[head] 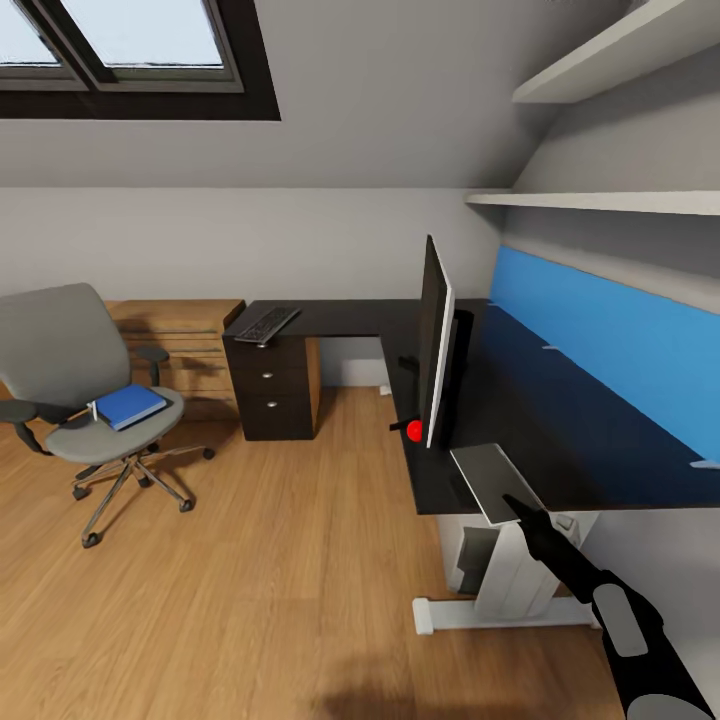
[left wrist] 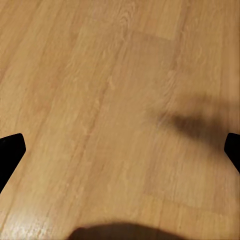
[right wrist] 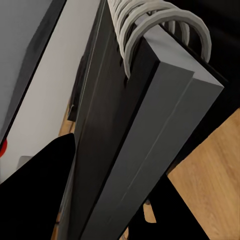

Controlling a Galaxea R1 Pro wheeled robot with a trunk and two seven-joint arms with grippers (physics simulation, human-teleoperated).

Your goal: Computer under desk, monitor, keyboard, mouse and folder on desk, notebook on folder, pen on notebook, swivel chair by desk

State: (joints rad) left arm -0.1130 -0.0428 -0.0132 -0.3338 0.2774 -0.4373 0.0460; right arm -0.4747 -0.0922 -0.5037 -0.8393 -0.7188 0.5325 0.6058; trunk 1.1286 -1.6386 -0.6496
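My right gripper [head: 512, 503] is clamped on the small grey spiral-bound notebook [head: 487, 480], its black fingers [right wrist: 37, 185] pressed to both covers, holding it over the near edge of the black-topped L-shaped desk [head: 560, 430]. Just beyond it stands the thin black monitor [head: 434, 340]. My left gripper [left wrist: 120, 150] hangs spread wide over the bare light-wood floor [left wrist: 100, 100], gripping nothing.
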